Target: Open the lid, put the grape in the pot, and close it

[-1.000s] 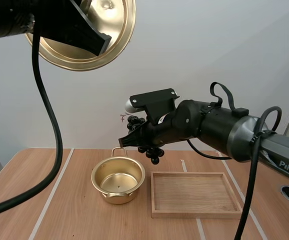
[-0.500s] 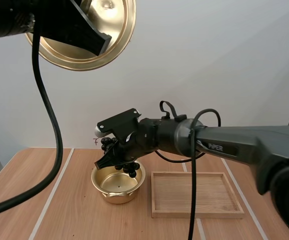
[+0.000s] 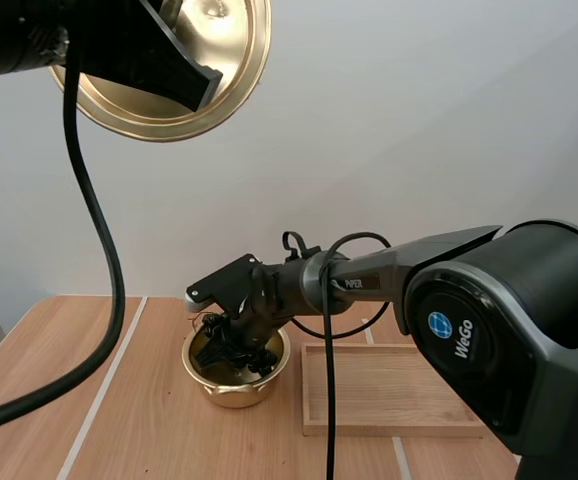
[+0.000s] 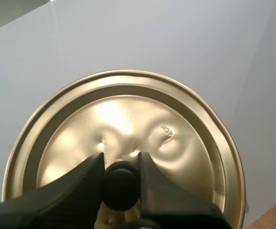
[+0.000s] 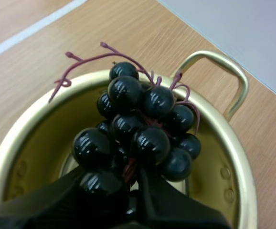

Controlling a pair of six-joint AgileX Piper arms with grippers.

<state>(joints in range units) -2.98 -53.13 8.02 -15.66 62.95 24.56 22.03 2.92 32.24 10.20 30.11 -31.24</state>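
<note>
The right gripper [image 3: 231,348] has its fingers clenched on the middle of the bunch of grapes [image 5: 138,129], which sits down inside the mouth of the brass pot [image 3: 231,395] on the counter [image 3: 119,420]. The glossy grapes look light, slippery and loosely strung on thin stems, so I'd grip the cluster's body. High up, the left gripper [image 4: 120,162] pinches the lid [image 4: 128,109] by its black knob [image 4: 120,187], the sensible handhold.
</note>
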